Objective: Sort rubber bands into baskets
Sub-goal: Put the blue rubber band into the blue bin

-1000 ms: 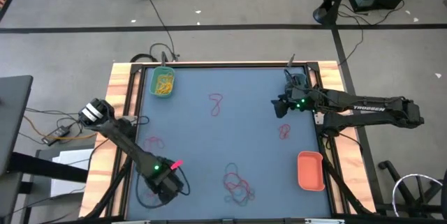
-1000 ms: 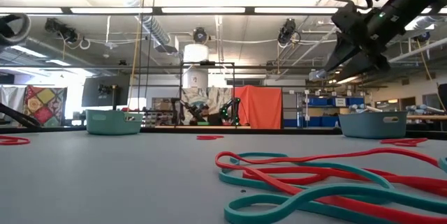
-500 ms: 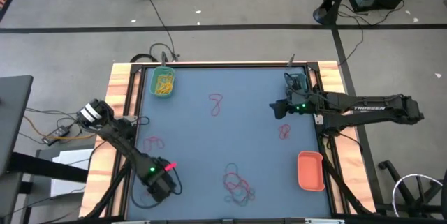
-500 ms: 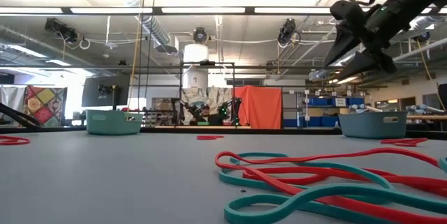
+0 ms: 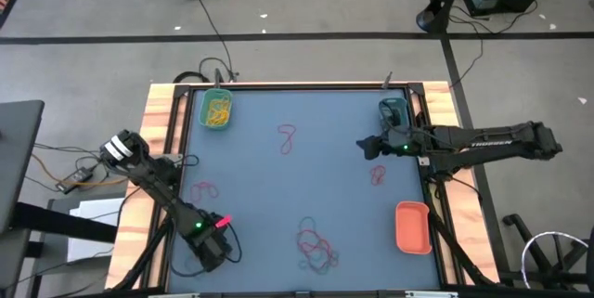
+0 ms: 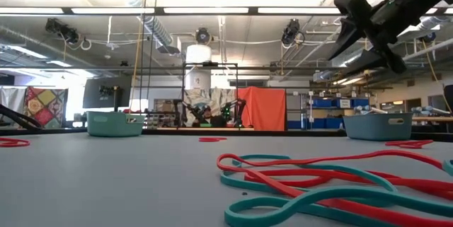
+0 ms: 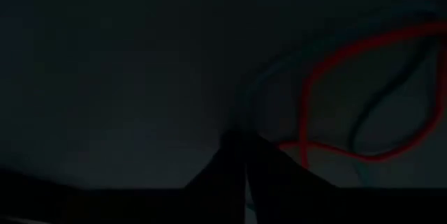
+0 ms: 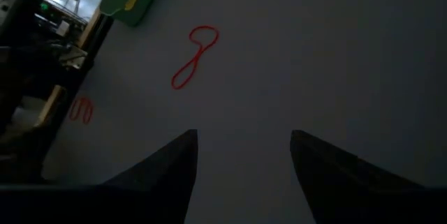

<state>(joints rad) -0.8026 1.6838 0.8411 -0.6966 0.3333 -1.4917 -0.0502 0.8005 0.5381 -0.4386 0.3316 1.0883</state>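
1. Rubber bands lie scattered on the blue-grey surface (image 5: 251, 168): a tangled red-and-teal cluster (image 5: 316, 245) near the front edge, a red figure-eight band (image 5: 287, 137) in the middle toward the rear, a red pair (image 5: 378, 175) on the right side, and faint reddish loops (image 5: 203, 189) on the left side.
2. The green basket (image 5: 217, 109) sits at the rear left corner and holds yellow bands (image 5: 218, 110). The teal basket (image 5: 393, 110) sits at the rear right corner, partly covered by the right arm. The orange-red basket (image 5: 412, 226) sits at the front right; its contents cannot be made out.
3. In the low view the tangled cluster fills the foreground as thin flat red and teal loops overlapping each other, cut off at the picture's right edge.
4. The left tool (image 5: 212, 251) is low at the front left corner of the surface. Its wrist view is very dark: the fingertips (image 7: 241, 165) appear pressed together, with red and dark loops (image 7: 363, 98) just beyond them. Whether a band is pinched cannot be told.
5. The right tool (image 5: 368, 147) hangs above the surface near the teal basket, fingers (image 8: 167, 175) spread and holding nothing. Its wrist view shows the figure-eight band and the green basket ahead.
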